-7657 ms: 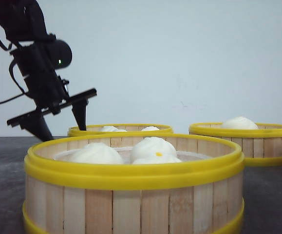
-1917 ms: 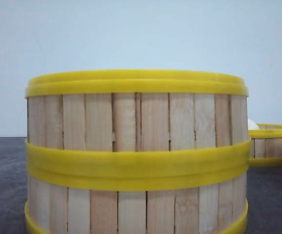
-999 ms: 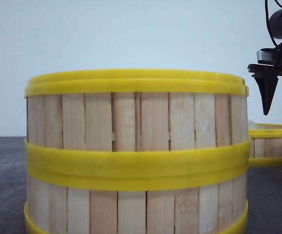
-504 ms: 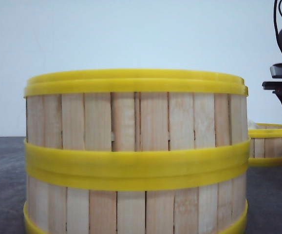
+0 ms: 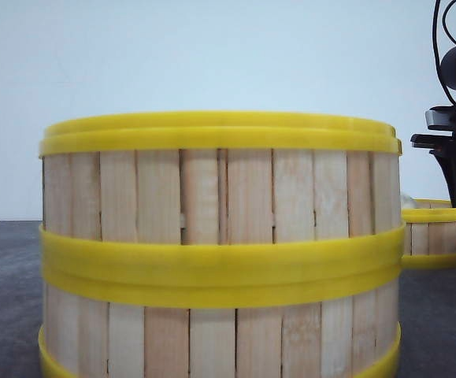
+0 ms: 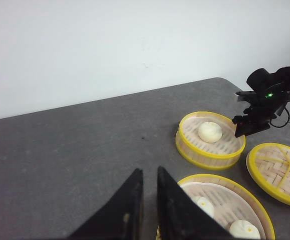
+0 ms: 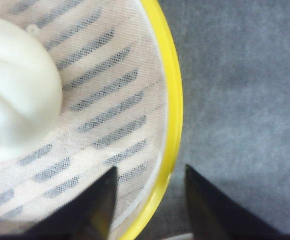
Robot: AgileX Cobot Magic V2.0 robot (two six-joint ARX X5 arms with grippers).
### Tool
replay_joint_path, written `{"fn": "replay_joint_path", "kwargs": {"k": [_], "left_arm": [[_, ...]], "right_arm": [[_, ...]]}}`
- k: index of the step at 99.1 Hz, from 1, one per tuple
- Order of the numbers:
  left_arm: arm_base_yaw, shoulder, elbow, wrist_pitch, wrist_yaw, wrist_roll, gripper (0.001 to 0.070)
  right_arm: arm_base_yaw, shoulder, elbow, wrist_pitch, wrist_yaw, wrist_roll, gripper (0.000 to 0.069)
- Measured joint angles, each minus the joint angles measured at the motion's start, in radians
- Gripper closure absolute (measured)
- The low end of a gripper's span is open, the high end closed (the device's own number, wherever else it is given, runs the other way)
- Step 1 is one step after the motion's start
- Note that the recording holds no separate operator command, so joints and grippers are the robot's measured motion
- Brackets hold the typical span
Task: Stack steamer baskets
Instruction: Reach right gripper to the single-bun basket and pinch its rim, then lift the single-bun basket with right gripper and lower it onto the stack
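Two steamer baskets are stacked one on top of the other, and this stack (image 5: 220,244) fills most of the front view, close to the near edge of the gray table (image 6: 74,150). From the left wrist view, the top basket (image 6: 225,205) of the stack is open and has white buns (image 6: 244,229) lying inside it. A third basket (image 6: 211,140) sits farther back and toward the right side of the table, apart from the stack. It has one white bun (image 6: 210,131) in it. A round woven lid (image 6: 279,170) with a yellow rim lies flat on the table just beside that basket, nearer the right edge. The right hand (image 7: 150,200) hangs right over the rim of the third basket. Its two dark fingers (image 7: 97,205) are spread apart, one over the inside of the basket and one over the outside, with the yellow rim between them. It is not holding anything, and I cannot tell if the fingers touch the rim. In the front view, the right hand (image 5: 454,177) points straight down over the back basket (image 5: 440,232). The left hand (image 6: 147,212) is up in the air above the table near the stack. Its fingers are almost closed, with only a thin gap between them, and nothing is in them.
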Motion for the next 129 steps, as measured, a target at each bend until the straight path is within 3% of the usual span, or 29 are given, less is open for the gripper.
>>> {"fn": "replay_joint_path", "kwargs": {"k": [29,46,73,100,112,129], "left_arm": [[0.0,0.0,0.0,0.0,0.0,0.0,0.0686],[0.0,0.0,0.0,0.0,0.0,0.0,0.0686],[0.0,0.0,0.0,-0.02,0.0,0.001,0.0686],[0.0,0.0,0.0,-0.027,0.0,0.021,0.0686],[0.0,0.0,0.0,-0.024,0.0,0.024,0.0686],[0.0,0.0,0.0,0.009,0.0,0.026,0.0686]], "right_arm": [[0.001,0.024,0.0,-0.028,0.001,0.013,0.0565],[0.003,0.028,0.0,-0.019,-0.001,0.037,0.066],[0.004,0.034,0.012,0.003,-0.076,0.04,0.0664],[0.014,0.046,0.315,-0.077,-0.148,0.061,0.0664],[0.037,0.045,0.486,-0.211,-0.192,0.069,0.0664],[0.127,0.044,0.637,-0.42,-0.177,0.023,0.0664]]}}
